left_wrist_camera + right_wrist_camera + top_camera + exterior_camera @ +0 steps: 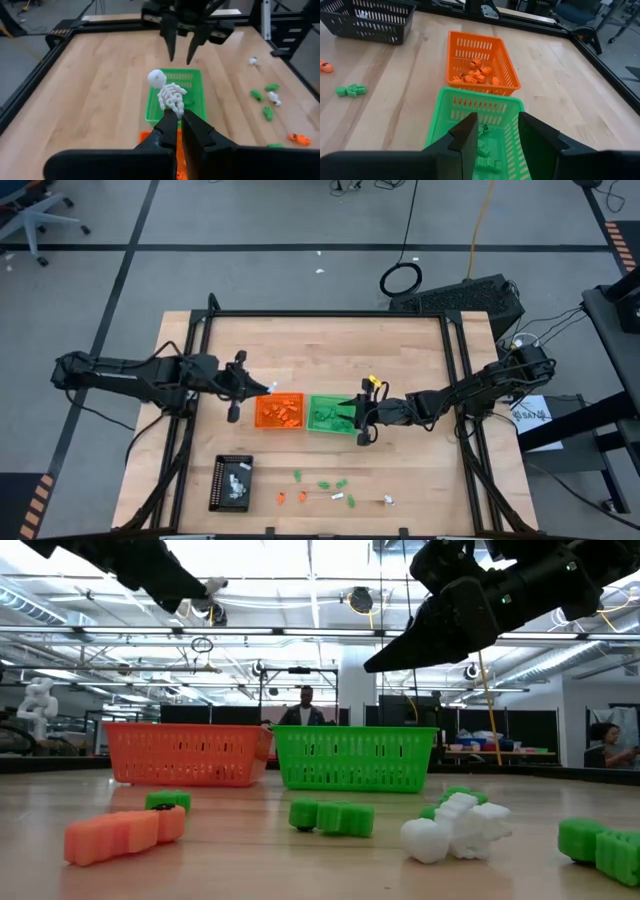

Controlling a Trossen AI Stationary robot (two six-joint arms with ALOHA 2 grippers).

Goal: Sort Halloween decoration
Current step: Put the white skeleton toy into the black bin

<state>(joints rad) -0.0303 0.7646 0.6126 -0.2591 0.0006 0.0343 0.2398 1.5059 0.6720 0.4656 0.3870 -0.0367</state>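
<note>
Left claw (176,125) grips white skeleton (167,92) above orange tray (279,411).

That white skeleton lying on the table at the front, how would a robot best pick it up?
Probably from straight above, pinching the white skeleton across its narrow ribbed body, not its round head. It lies flat on the table, so only its top and sides are free.

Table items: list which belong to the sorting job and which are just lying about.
Job:
white skeleton in the left end effector
loose trinkets
orange basket
green basket
black basket

Lying about:
cable loop on the floor
</note>
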